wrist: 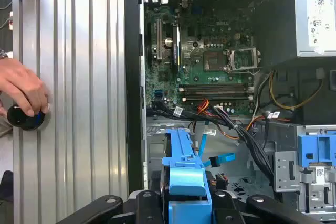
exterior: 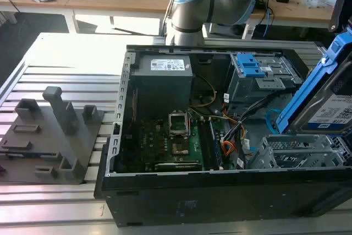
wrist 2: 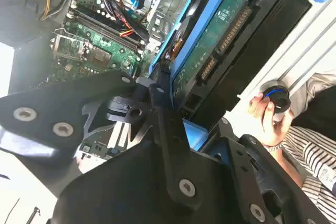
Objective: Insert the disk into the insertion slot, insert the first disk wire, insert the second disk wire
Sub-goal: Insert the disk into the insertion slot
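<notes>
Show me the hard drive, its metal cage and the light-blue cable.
hard drive (exterior: 336, 109): exterior view, white label.
drive cage (exterior: 297, 151): exterior view, perforated metal wall.
light-blue cable (wrist: 224, 157): first wrist view, flat middle stretch.

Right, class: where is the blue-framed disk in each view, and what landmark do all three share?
Exterior view: the disk stands tilted at the exterior view's right edge, over the open case.
Second wrist view: the disk shows its green underside, beside the motherboard.
First wrist view: the disk is edge-on, blue frame toward the cables.
Shared landmark: the processor socket.
</notes>
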